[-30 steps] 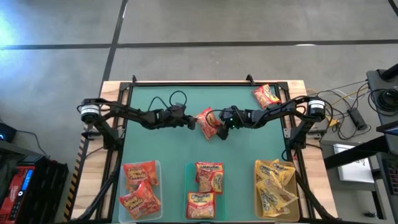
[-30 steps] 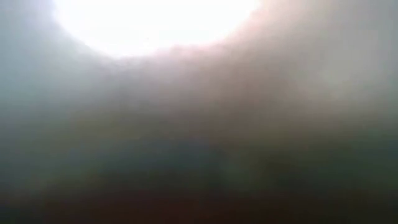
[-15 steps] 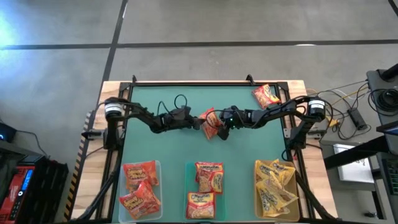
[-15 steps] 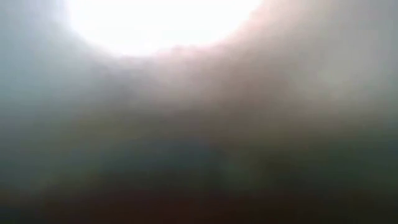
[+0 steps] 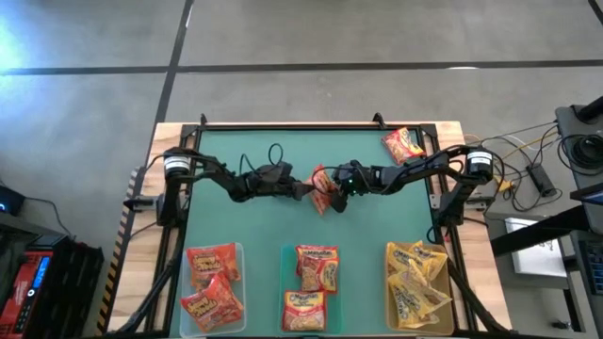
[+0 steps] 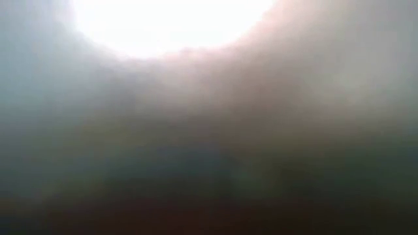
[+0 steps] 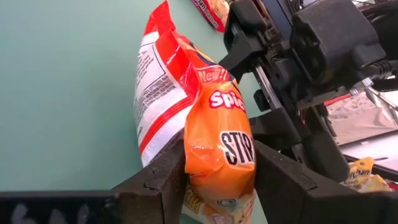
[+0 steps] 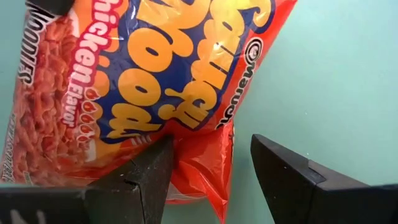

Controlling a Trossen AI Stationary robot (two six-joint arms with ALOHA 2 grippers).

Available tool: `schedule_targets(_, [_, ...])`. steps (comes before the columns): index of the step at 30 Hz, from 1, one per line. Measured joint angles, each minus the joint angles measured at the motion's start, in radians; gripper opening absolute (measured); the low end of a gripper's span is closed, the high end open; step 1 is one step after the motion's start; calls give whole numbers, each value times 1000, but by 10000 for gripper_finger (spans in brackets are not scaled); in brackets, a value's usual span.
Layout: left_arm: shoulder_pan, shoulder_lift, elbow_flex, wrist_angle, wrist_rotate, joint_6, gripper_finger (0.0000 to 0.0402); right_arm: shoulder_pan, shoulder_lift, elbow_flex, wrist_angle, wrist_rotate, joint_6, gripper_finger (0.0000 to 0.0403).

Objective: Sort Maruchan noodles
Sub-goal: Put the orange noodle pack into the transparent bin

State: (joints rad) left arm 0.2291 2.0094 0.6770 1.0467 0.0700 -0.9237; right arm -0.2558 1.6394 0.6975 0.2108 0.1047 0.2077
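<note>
Both arms meet over the middle of the green tabletop, nearer its far edge. An orange-red packet stands on edge between them.

Left pincer: clenched on the packet. In the left wrist view the packet sits squeezed between the two dark fingers, its orange end in the grip and its red-and-white back turned toward the mat.

Right pincer: at the packet's other side. In the right wrist view the packet fills the left and upper middle of the frame; one finger touches the packet's lower corner, the other finger stands clear of it with green mat showing between. Released; no grip on this side.

Other noodles: one red packet lies flat near the far right corner of the tabletop. Three bins stand along the near edge. Left bin: red packets. Middle bin: orange-red packets. Right bin: yellow packets.

Low view: shows only glare and haze; nothing readable.
</note>
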Motion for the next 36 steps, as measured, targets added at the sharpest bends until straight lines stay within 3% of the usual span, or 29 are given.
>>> schedule_targets(5, [4, 0, 8, -21, 2, -1, 141, 0, 0, 0, 1, 0, 0, 205])
schedule_targets(16, [4, 0, 21, -25, 7, -8, 48, 0, -50, -2, -24, 0, -13, 205])
schedule_targets(25, [17, -22, 21, -33, 43, 1, 40, 1, -189, -2, -185, 0, -18, 205])
schedule_targets(36, [25, -89, 20, -27, 140, 50, 38, 2, -285, -1, -252, 1, -26, 205])
